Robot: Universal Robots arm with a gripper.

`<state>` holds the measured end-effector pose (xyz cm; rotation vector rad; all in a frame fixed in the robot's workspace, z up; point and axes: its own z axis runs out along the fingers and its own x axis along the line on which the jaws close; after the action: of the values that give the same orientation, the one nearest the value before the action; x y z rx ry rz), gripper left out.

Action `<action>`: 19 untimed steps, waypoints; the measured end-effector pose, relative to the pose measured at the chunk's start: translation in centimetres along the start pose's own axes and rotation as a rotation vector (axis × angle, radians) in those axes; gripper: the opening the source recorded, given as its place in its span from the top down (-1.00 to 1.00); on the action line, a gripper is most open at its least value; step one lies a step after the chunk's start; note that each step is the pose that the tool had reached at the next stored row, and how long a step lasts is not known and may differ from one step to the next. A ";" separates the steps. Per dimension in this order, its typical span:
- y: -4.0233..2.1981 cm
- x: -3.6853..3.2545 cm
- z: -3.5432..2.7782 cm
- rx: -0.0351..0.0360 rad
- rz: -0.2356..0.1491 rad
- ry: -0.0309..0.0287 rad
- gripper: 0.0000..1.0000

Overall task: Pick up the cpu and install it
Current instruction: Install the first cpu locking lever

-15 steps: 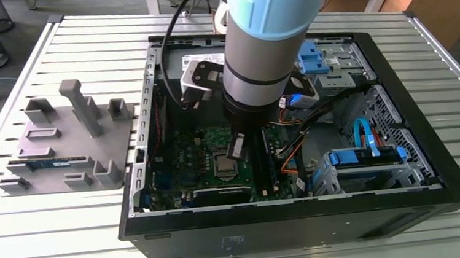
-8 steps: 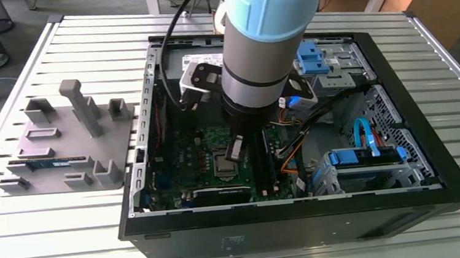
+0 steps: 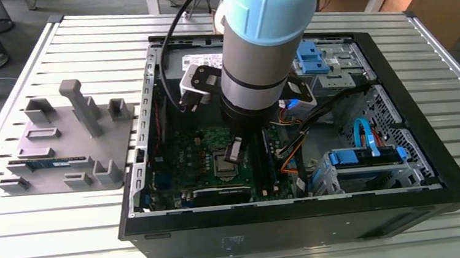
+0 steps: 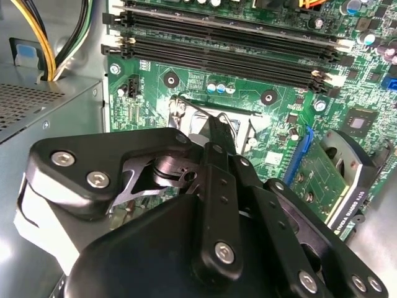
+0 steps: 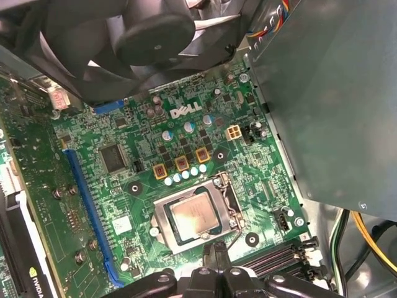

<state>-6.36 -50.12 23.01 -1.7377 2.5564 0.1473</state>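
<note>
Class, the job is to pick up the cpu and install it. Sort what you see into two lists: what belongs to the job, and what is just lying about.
Belongs to the job:
- cpu, lying in the socket on the motherboard
- gripper, close beside the socket

Just lying about:
- memory stick on the grey fixture plate
- fan
- memory slots

Inside case (image 3: 319,217): cpu (image 5: 192,215) in motherboard socket (image 5: 160,217); fixture plate (image 3: 59,148) beside case, exterior view's left.
</note>
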 end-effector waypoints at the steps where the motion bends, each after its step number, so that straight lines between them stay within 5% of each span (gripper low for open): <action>1: 0.00 0.00 0.00 0.0000 0.000 0.0000 0.79; 16: 0.13 -0.30 0.52 0.0010 0.010 -0.0006 0.79; 17: 0.24 -0.37 1.27 0.0039 0.041 -0.0022 0.79; 19: 0.24 -0.35 1.45 0.0050 0.052 -0.0026 0.79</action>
<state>-6.47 -49.56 21.62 -1.6693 2.5988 0.1449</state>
